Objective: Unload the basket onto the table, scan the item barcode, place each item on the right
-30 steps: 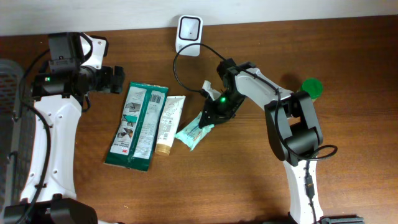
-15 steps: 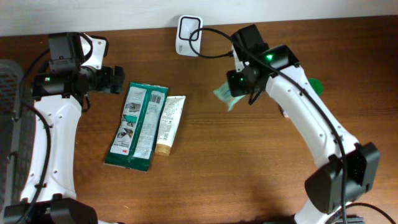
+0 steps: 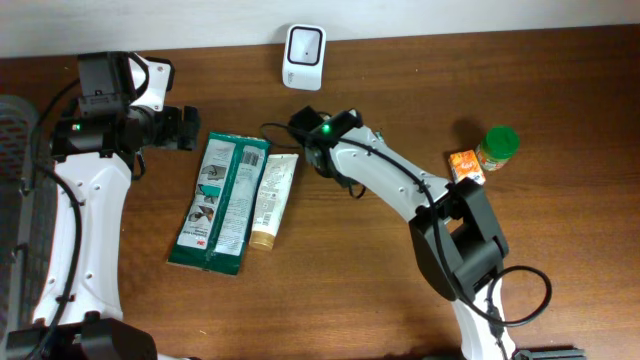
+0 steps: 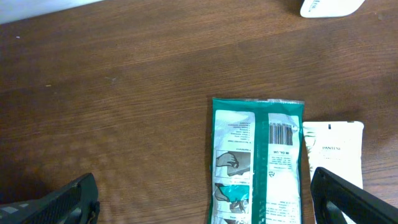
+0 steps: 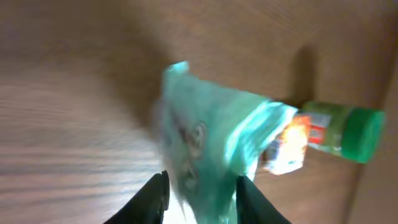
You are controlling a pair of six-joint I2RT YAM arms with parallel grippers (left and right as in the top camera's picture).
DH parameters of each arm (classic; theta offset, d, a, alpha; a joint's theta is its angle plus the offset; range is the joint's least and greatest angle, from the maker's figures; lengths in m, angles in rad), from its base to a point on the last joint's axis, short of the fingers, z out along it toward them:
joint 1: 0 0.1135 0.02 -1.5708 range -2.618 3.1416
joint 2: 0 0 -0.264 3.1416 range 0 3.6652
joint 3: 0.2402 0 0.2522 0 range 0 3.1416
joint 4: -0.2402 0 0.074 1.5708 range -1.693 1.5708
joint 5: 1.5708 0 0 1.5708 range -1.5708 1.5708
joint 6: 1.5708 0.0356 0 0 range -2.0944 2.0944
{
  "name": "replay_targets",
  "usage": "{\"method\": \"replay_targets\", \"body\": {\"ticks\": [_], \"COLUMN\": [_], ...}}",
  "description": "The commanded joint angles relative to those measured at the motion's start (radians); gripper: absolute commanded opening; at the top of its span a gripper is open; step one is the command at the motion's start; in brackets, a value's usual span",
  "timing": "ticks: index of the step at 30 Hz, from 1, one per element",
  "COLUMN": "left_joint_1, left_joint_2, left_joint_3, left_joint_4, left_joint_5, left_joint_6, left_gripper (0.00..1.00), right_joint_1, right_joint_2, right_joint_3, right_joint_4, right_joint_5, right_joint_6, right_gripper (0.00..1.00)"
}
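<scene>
The right jaws stand either side of the teal packet, which fills the wrist view. Despite the motion blur, we can tell that they have begun to let go. Beyond the packet lie an orange carton and a green-capped bottle.

One second ago these jaws were down on the packet where it lay on the surface beside the Pantene tube. Half a second ago they carried it in the air to the right of the white scanner. Now the wrist sits low in front of the scanner, just above the tube's top end. The overhead view no longer shows the packet, which is presumably under the wrist. We judge the presentation to the scanner to be under way or only just over.

The right arm reaches diagonally up-left from its base, elbow bent. The left jaws are released wide and empty beside the green flat pack, and the left arm has not moved.
</scene>
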Motion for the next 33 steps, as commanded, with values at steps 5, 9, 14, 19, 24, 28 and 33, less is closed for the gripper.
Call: {"method": "replay_targets", "body": {"ticks": [5, 9, 14, 19, 24, 28, 33], "left_joint_1": [0.004, 0.004, 0.004, 0.004, 0.004, 0.004, 0.004], "left_joint_2": [-0.003, -0.003, -0.003, -0.003, -0.003, -0.003, -0.003], "left_joint_3": [0.004, 0.004, 0.004, 0.004, 0.004, 0.004, 0.004], "left_joint_4": [0.001, 0.001, 0.001, 0.001, 0.001, 0.001, 0.001], "left_joint_5": [0.018, 0.018, 0.018, 0.018, 0.018, 0.018, 0.018], "left_joint_6": [0.016, 0.016, 0.016, 0.016, 0.016, 0.016, 0.016], "left_gripper": [0.99, 0.99, 0.99, 0.99, 0.99, 0.99, 0.99], "right_joint_1": [-0.002, -0.131, -0.257, -0.256, -0.255, -0.255, -0.256], "right_joint_2": [-0.017, -0.036, -0.035, -0.003, 0.063, 0.063, 0.065], "right_joint_3": [0.040, 0.161, 0.100, -0.036, -0.057, -0.057, -0.088], "right_joint_4": [0.011, 0.005, 0.036, 0.172, 0.171, 0.138, 0.139], "right_joint_5": [-0.407, -0.512, -0.711, -0.729, -0.733, -0.730, -0.726], "right_joint_6": [-0.078, -0.098, -0.097, -0.066, -0.068, -0.071, -0.094], "right_gripper": [0.43, 0.29, 0.11, 0.09, 0.19, 0.26, 0.33]}}
